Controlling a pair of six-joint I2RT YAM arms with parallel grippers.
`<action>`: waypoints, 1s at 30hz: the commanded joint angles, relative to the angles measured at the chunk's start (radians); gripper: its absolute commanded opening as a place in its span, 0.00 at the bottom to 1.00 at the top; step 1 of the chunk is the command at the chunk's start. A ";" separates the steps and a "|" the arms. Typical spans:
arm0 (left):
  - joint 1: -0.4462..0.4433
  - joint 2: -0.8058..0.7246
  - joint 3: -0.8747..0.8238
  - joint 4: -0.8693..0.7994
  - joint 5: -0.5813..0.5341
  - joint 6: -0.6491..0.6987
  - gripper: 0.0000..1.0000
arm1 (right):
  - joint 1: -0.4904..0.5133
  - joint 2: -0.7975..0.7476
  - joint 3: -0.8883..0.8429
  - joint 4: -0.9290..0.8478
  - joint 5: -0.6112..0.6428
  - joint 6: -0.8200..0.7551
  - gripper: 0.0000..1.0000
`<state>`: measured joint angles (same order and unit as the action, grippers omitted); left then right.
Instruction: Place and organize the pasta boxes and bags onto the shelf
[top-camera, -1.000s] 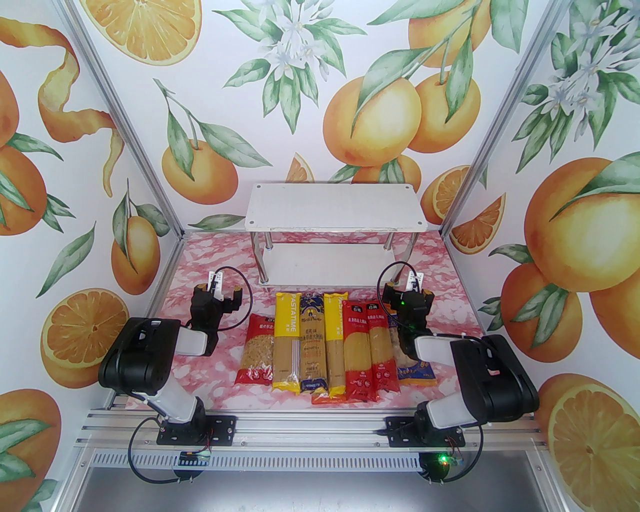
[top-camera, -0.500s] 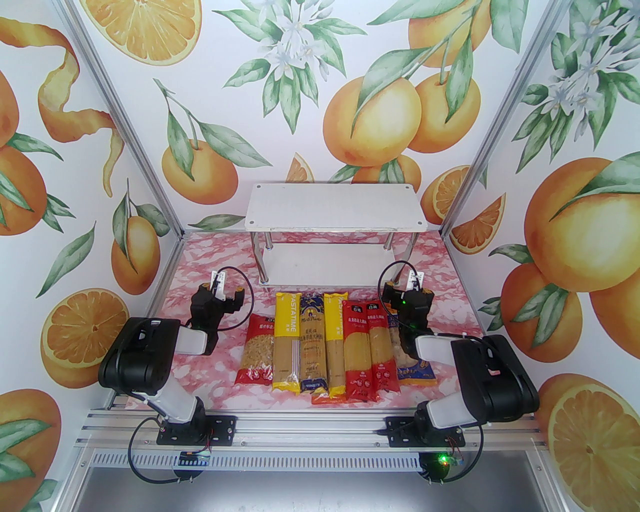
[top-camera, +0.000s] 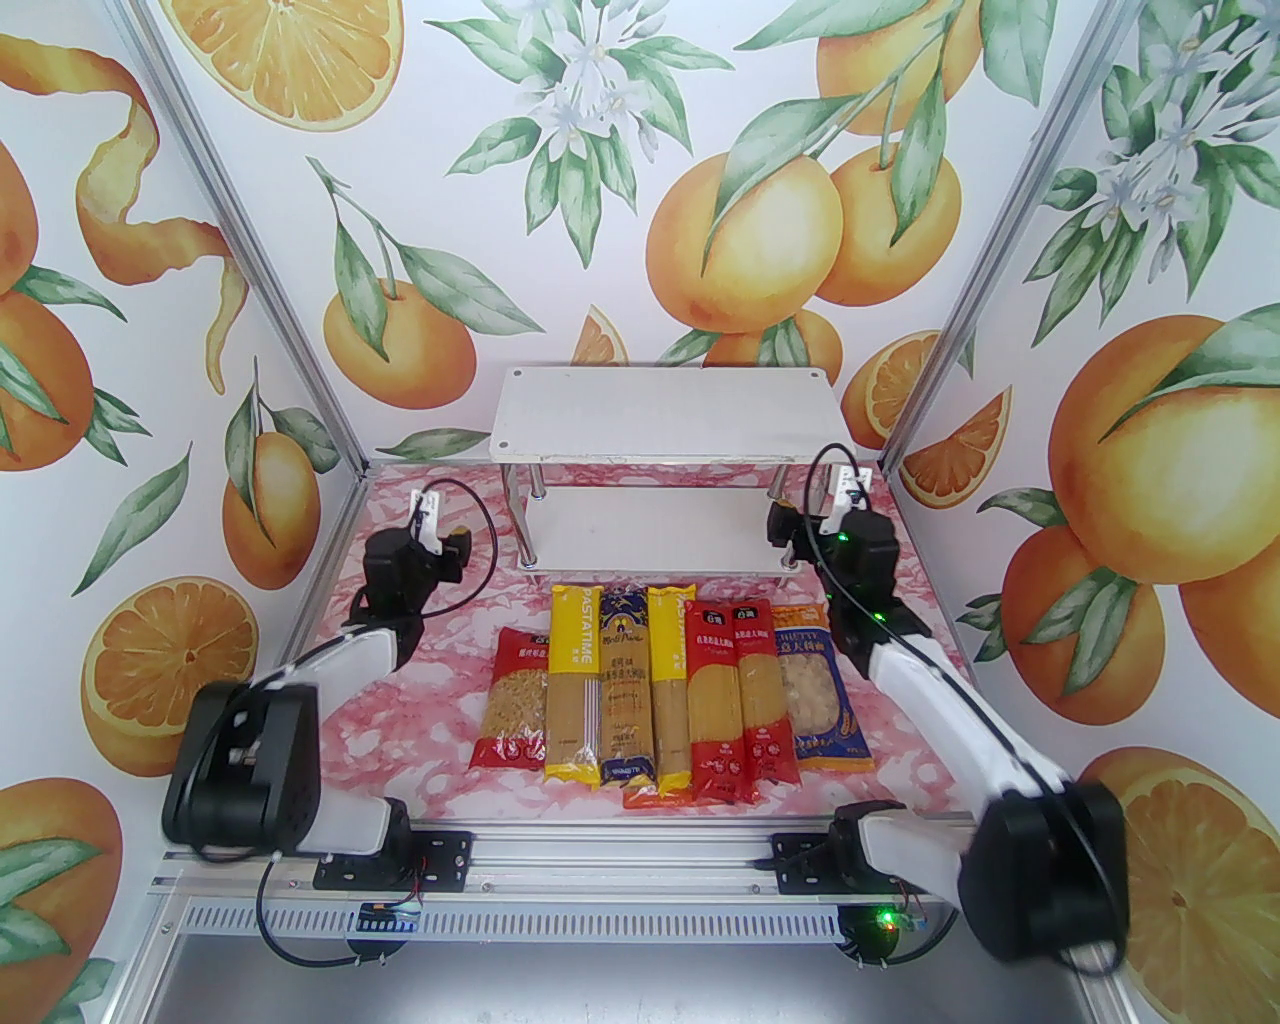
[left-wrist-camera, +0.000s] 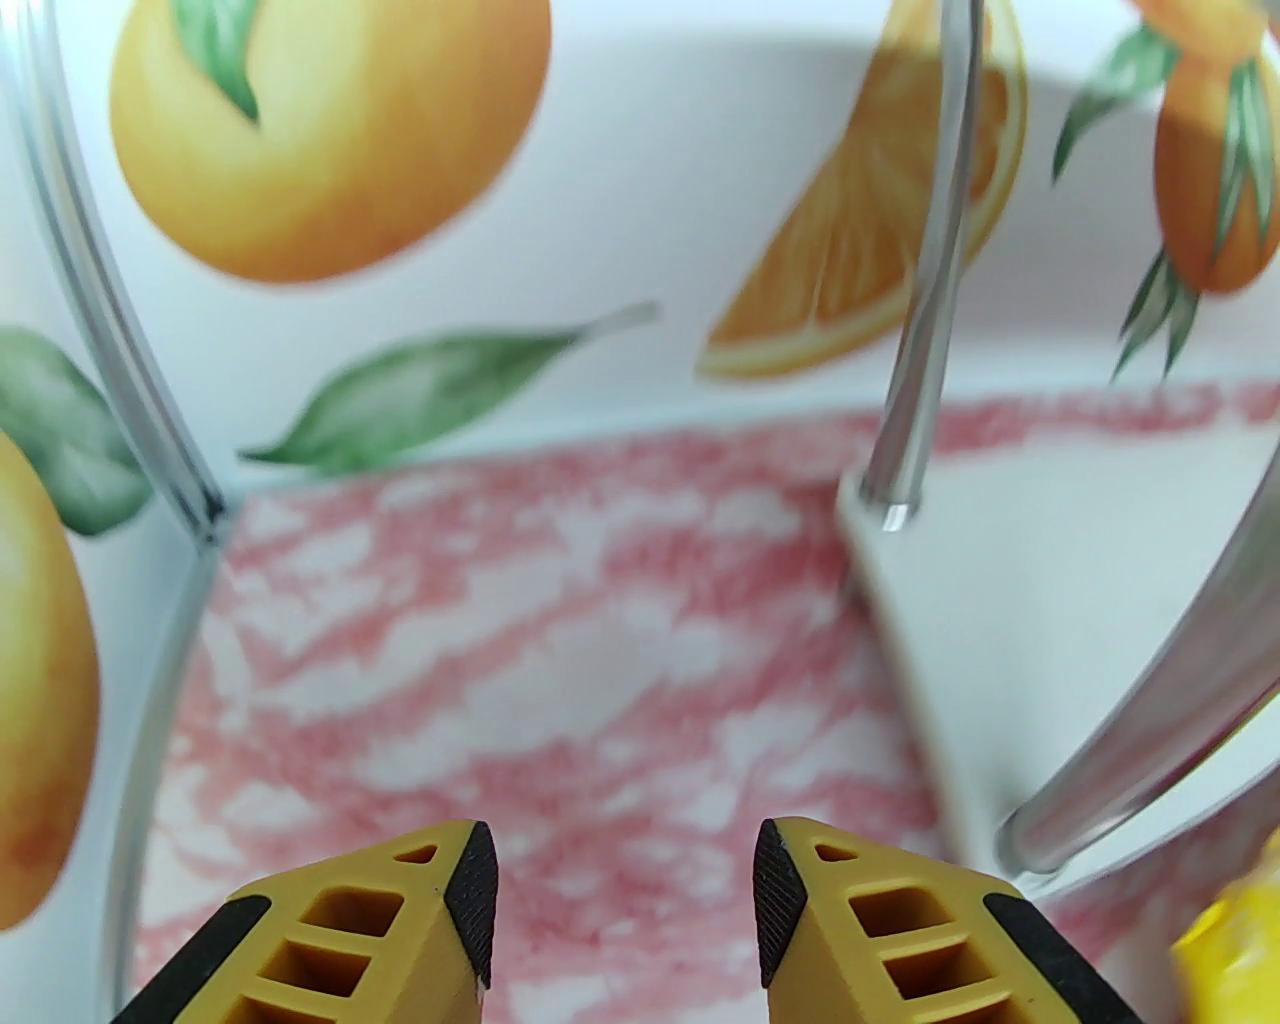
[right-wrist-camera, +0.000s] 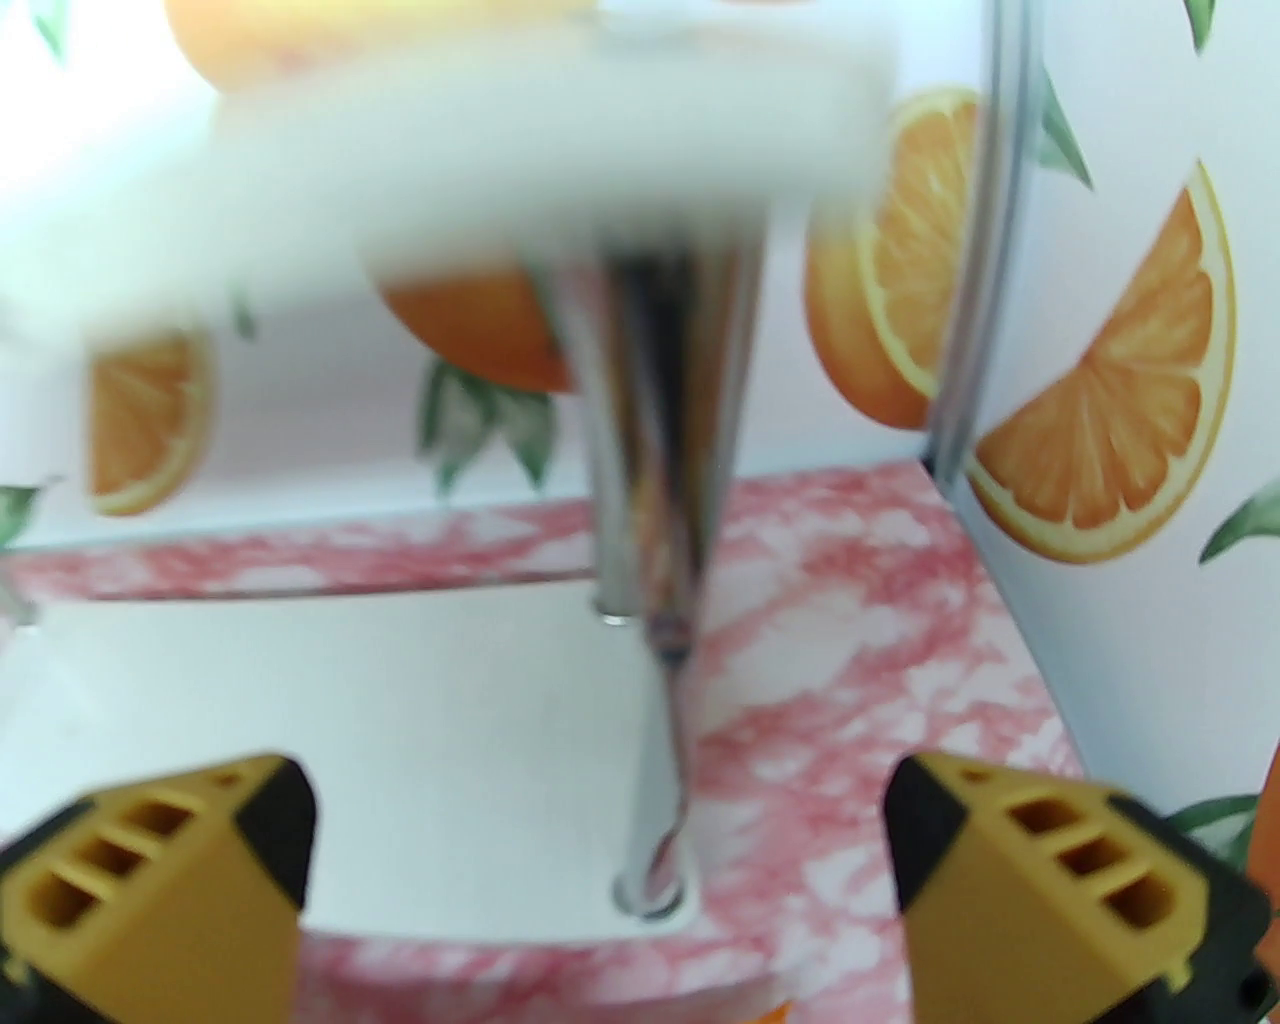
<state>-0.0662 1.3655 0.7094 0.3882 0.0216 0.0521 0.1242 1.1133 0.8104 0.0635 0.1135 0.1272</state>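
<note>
The shelf (top-camera: 665, 415) stands at the back of the table with both white boards bare. Several pasta packs lie side by side in front of it: a red bag (top-camera: 517, 700), a yellow pack (top-camera: 577, 685), a dark blue pack (top-camera: 627, 690), another yellow pack (top-camera: 672, 695), two red packs (top-camera: 718, 705) and a blue bag (top-camera: 825, 700). My left gripper (top-camera: 450, 540) hovers left of the shelf, its jaws (left-wrist-camera: 625, 870) partly apart over bare table. My right gripper (top-camera: 795, 525) is wide open (right-wrist-camera: 600, 810), facing the shelf's right front leg (right-wrist-camera: 650, 450).
The pink marbled table (top-camera: 420, 700) is bounded by orange-print walls with metal corner posts (top-camera: 300, 330). The shelf's lower board (left-wrist-camera: 1050, 600) and a chrome leg (left-wrist-camera: 930, 300) lie right of my left fingers. A yellow pack corner (left-wrist-camera: 1230, 950) peeks in at the lower right.
Both arms have stretched forward toward the shelf. The left jaws have narrowed. The right arm has moved off the blue bag, which now shows in full.
</note>
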 joint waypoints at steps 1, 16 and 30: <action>-0.081 -0.097 0.038 -0.269 -0.037 -0.091 0.48 | 0.058 -0.083 0.005 -0.280 -0.100 0.049 1.00; -0.373 -0.450 0.015 -0.760 -0.249 -0.353 0.55 | 0.569 -0.197 -0.010 -0.795 0.063 0.375 1.00; -0.426 -0.443 0.018 -0.826 -0.243 -0.390 0.58 | 0.718 -0.208 -0.170 -0.862 -0.026 0.649 1.00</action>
<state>-0.4873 0.9226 0.7280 -0.4210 -0.2207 -0.3210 0.8330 0.9352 0.6651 -0.7864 0.1257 0.7021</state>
